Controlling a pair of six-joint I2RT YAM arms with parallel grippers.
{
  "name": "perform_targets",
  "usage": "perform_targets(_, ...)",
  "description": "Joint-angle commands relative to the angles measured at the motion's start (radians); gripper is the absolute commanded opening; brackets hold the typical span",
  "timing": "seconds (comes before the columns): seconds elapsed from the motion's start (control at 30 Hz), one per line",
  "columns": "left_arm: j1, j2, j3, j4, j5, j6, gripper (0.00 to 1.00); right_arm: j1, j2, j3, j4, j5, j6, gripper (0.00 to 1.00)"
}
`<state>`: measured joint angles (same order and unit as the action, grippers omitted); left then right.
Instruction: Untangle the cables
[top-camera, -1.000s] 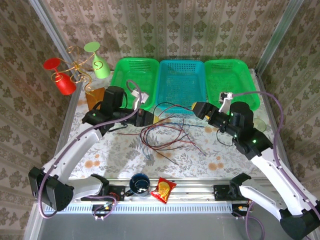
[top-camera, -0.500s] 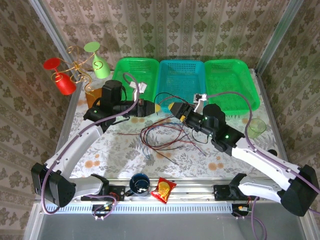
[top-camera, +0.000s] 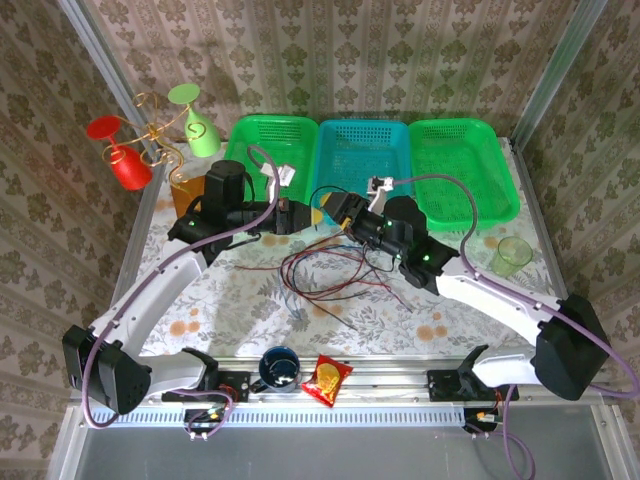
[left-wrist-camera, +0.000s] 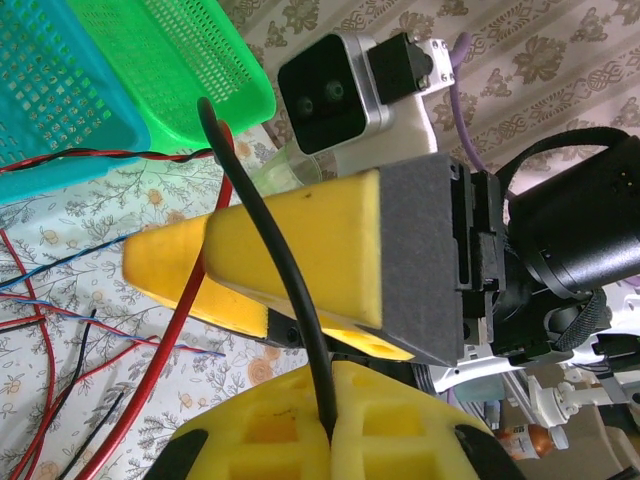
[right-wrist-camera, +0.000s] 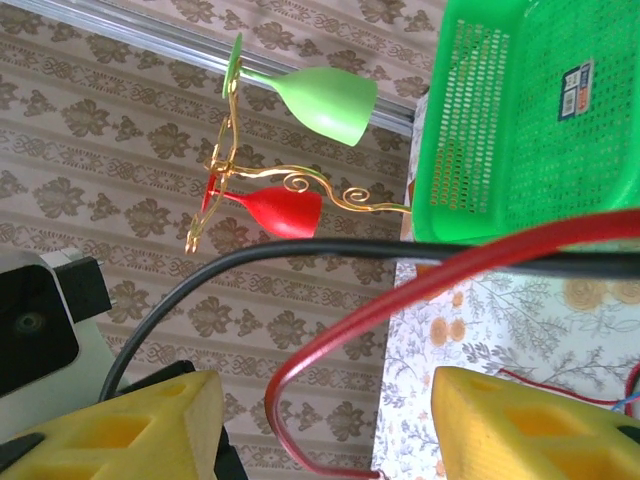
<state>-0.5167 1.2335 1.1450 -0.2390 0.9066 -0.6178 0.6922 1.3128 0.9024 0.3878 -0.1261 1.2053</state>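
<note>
The tabletop (top-camera: 200, 290) wears a pale floral cloth, with an aluminium rail (top-camera: 390, 382) along its near edge. Damask wallpaper (top-camera: 400, 60) closes in the back and both sides.

Along the far edge stand a green basket (top-camera: 250, 140), a teal basket (top-camera: 345, 150) and a second green basket (top-camera: 465, 128). At the far left corner a gilt wire stand (top-camera: 160, 135) carries a red glass (top-camera: 125, 162) and a green glass (top-camera: 200, 130), with an orange box (top-camera: 185, 195) beside it. A green cup (top-camera: 510, 255) sits near the right edge. A blue mug (top-camera: 280, 367) and a red snack packet (top-camera: 326, 378) lie on the near rail.

A sticker (right-wrist-camera: 575, 78) in blue and red is on the floor of the left green basket; its print is too small to read, as is the packet's.

The cables (top-camera: 335, 275) sprawl in a loose tangle at the middle of the tabletop, in front of the teal basket. The left tool (left-wrist-camera: 330, 420) is clamped on a black cable (left-wrist-camera: 265, 230). The right tool (right-wrist-camera: 325, 400) stands partly spread, a loop of red cable (right-wrist-camera: 590, 232) hanging free between its fingers.

A second ago the right arm was over by the right-hand green basket, hiding the cup. It has since swung across to meet the left tool tip to tip. The heap on the cloth lies much as before.
</note>
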Motion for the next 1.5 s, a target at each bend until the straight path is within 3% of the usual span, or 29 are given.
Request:
perform_targets(0.0,-0.007,-0.006,-0.007,0.0,0.026,0.008,0.0,0.004,0.034,0.043,0.069,-0.016,0.019,0.54)
perform_targets(0.07,-0.007,-0.008,-0.01,0.0,0.025,0.01,0.0,0.004,0.051,0.054,0.074,-0.022,0.017,0.44)
perform_targets(0.1,-0.006,-0.009,-0.008,-0.001,0.025,0.011,0.0,0.004,0.057,0.056,0.074,-0.026,0.014,0.33)
perform_targets(0.17,-0.005,-0.01,-0.005,-0.005,0.023,0.012,0.0,0.005,0.056,0.069,0.019,-0.032,0.017,0.0)
perform_targets(0.4,0.019,-0.026,0.002,0.004,-0.031,0.005,0.0,0.006,-0.088,0.05,-0.272,-0.011,-0.104,0.0)
perform_targets(0.67,0.084,-0.06,-0.003,0.015,-0.256,0.006,0.0,-0.017,-0.395,-0.02,-0.575,0.088,-0.222,0.0)
perform_targets(0.83,0.143,-0.136,-0.033,-0.058,-0.507,0.012,0.0,-0.093,-0.513,0.067,-0.737,0.072,-0.352,0.0)
perform_targets(0.97,0.187,-0.261,-0.119,-0.032,-0.7,0.027,0.0,-0.2,-0.553,0.156,-0.888,0.141,-0.469,0.0)
perform_targets(1.17,0.204,-0.407,-0.2,0.006,-0.93,0.059,0.0,-0.308,-0.541,0.199,-0.977,0.234,-0.542,0.0)
perform_targets(1.47,0.204,-0.554,-0.222,0.059,-1.275,0.112,0.0,-0.347,-0.516,0.236,-1.01,0.514,-0.576,0.0)
